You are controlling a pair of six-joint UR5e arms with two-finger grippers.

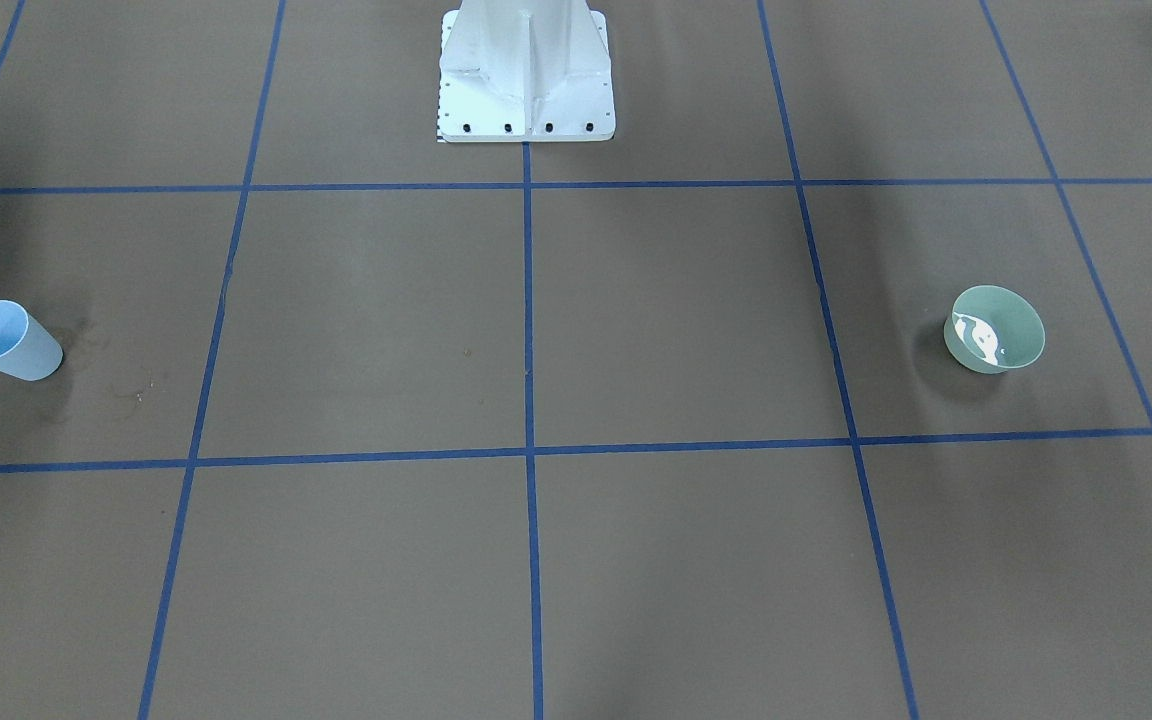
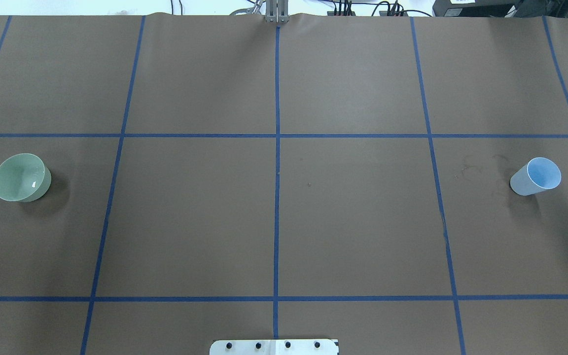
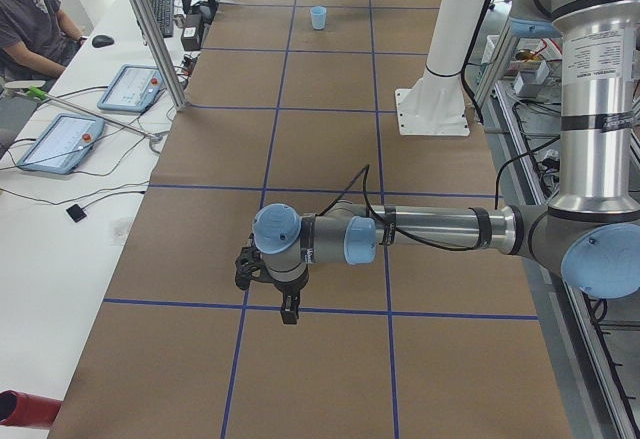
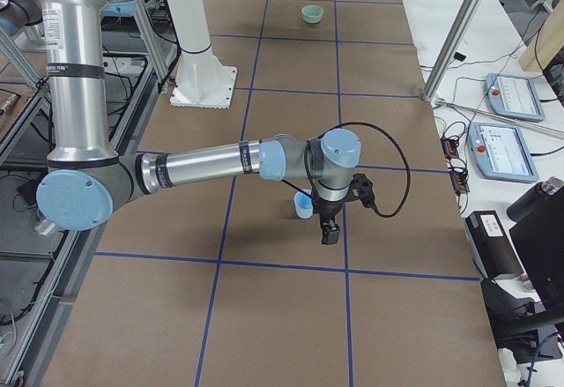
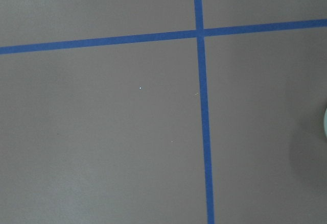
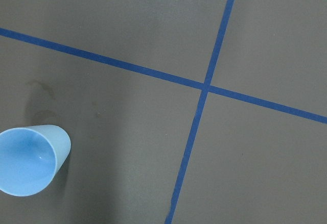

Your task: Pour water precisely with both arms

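Note:
A green bowl stands on the robot's left side of the table and holds the water, seen as white glints; it also shows in the overhead view. A light blue cup stands upright on the robot's right side and looks empty in the right wrist view. My left gripper shows only in the exterior left view, where the bowl is hidden. My right gripper hangs beside the cup. Both grippers are open.
The white pedestal stands at the table's robot side. Blue tape lines grid the brown table. Faint dried stains lie near the cup. A seated operator and tablets are beside the table.

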